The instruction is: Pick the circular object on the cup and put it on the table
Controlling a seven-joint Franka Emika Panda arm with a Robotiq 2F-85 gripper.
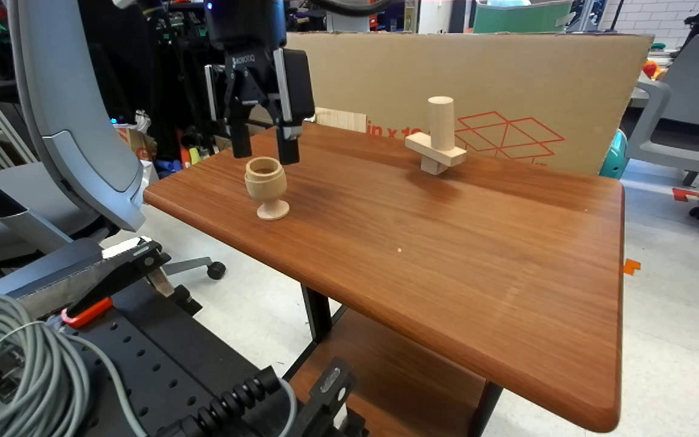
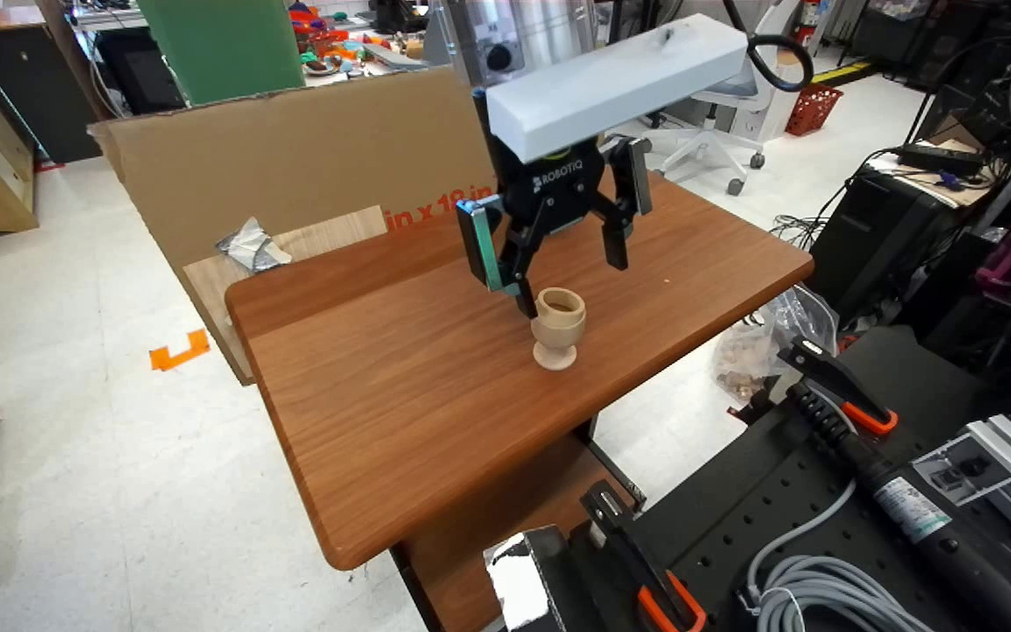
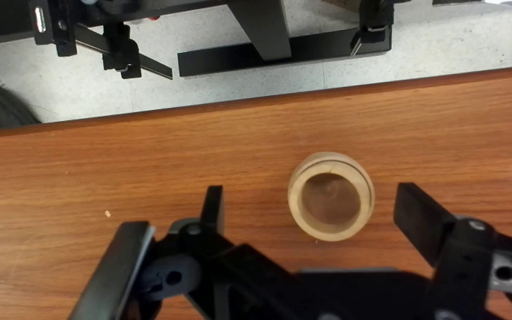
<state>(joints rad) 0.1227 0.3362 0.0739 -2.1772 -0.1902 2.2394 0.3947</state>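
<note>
The pale wooden ring (image 1: 264, 176) sits on top of the wooden cup (image 1: 265, 190), which stands upright on the brown table (image 1: 477, 243). The ring (image 2: 561, 317), cup (image 2: 556, 335) and table (image 2: 383, 395) also show in an exterior view. My gripper (image 1: 264, 152) is open, pointing down above the ring; it also shows in an exterior view (image 2: 572, 281). In the wrist view, the ring (image 3: 364, 199) lies between the spread fingers of the gripper (image 3: 311, 190), closer to the right finger and touching neither. The ring covers most of the cup (image 3: 327, 156) there.
A wooden peg (image 1: 442, 124) on a flat base stands toward the table's far side. A cardboard sheet (image 1: 507, 73) stands behind the table, also in an exterior view (image 2: 295, 167). A grey chair (image 1: 76, 139) is beside the table. The table's edge runs near the cup.
</note>
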